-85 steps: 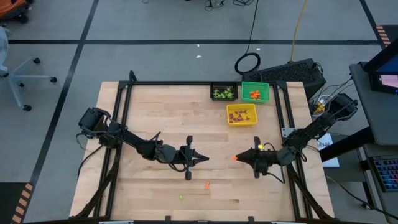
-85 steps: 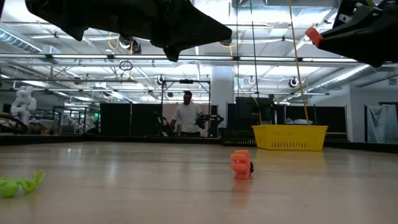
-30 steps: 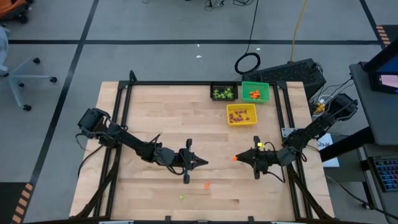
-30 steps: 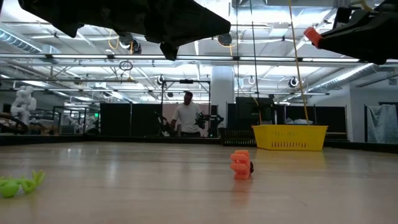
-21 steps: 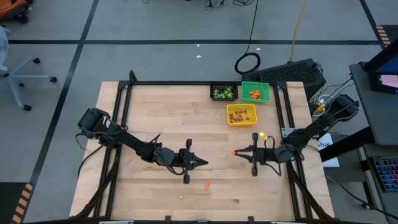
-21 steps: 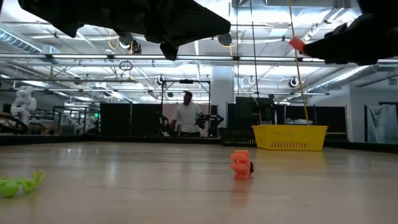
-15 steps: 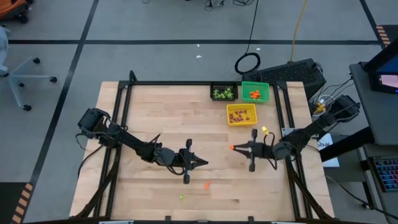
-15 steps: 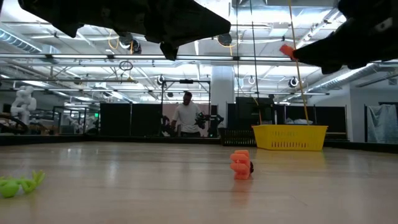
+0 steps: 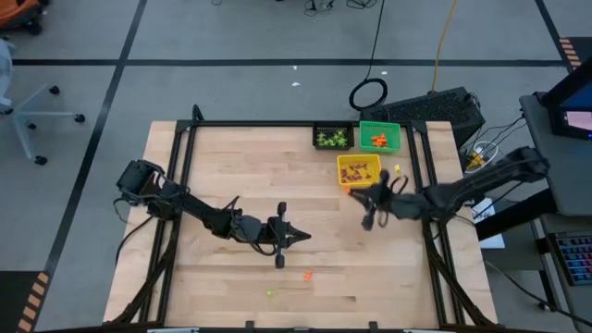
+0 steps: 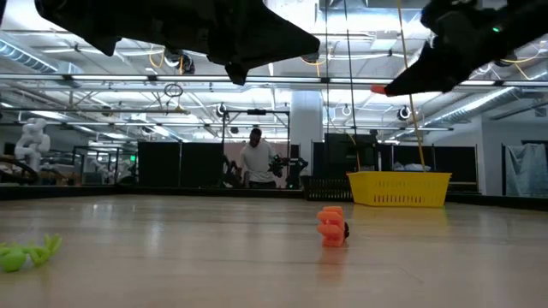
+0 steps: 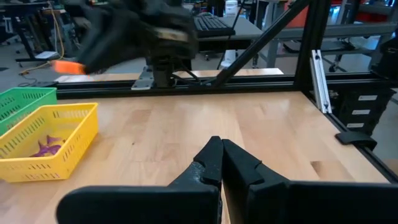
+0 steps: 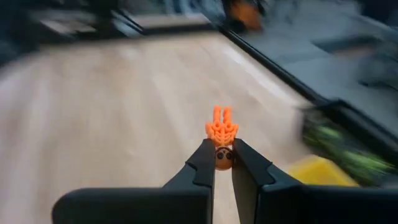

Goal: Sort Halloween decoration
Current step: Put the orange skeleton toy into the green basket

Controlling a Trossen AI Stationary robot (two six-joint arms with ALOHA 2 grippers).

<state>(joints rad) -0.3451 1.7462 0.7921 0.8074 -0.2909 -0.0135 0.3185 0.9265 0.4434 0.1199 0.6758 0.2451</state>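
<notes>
The right fingers [image 12: 222,163] pinch 1 orange trinket [image 12: 221,134], shaped like a small skeleton; it sticks out past the fingertips, its round skull clamped between them. In the high view the right fingers [image 9: 352,190] hang in the air just beside the yellow bin's [image 9: 359,170] near edge. The left fingers [image 11: 219,163] are pressed together with nothing between them, hovering above the middle of the tabletop [image 9: 231,166].

2 trinkets lie loose on the tabletop near its front edge: 1 orange [image 9: 308,275] and 1 light-green [image 9: 270,293], well apart from both arms. The low view shows the same 2, the orange one [image 10: 331,227] standing and the green one [image 10: 26,253] lying flat.

3 bins sit at the far right of the tabletop: 1 black [image 9: 333,138] with green pieces, 1 green [image 9: 379,138] with orange pieces, and the yellow one with purple pieces; the pieces inside are too small to count.
</notes>
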